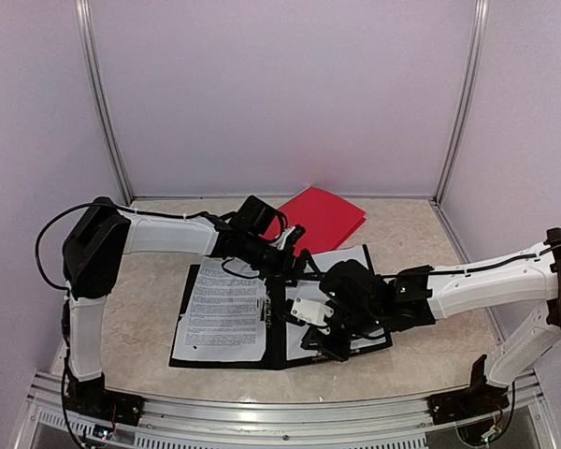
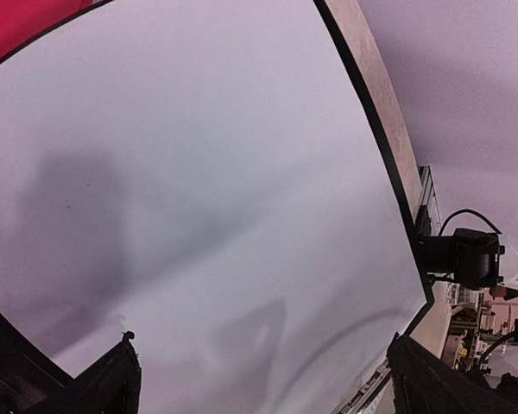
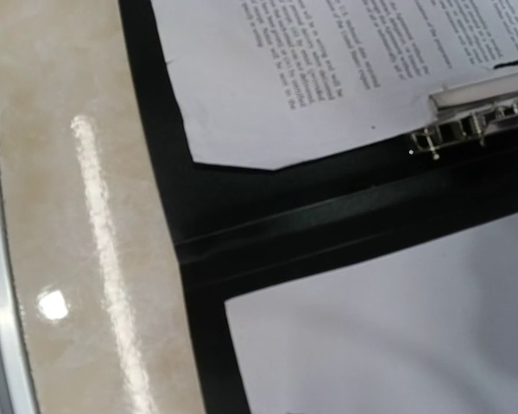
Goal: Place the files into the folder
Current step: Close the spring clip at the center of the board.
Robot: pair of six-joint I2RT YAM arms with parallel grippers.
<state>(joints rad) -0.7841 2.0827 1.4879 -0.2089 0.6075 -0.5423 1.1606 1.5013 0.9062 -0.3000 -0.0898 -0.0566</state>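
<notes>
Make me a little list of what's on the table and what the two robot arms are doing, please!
folder: black folder, lying open on the table
left side: printed sheet, metal clip at its edge
right side: white sheet, nearly blank
at the back: red folder, closed
left end effector: open, above the white sheet
right end effector: shut, low over the black folder's near middle

folder [image 1: 181, 359] open | printed sheet [image 1: 226, 311] left | right claw [image 1: 332, 350] above folder
</notes>
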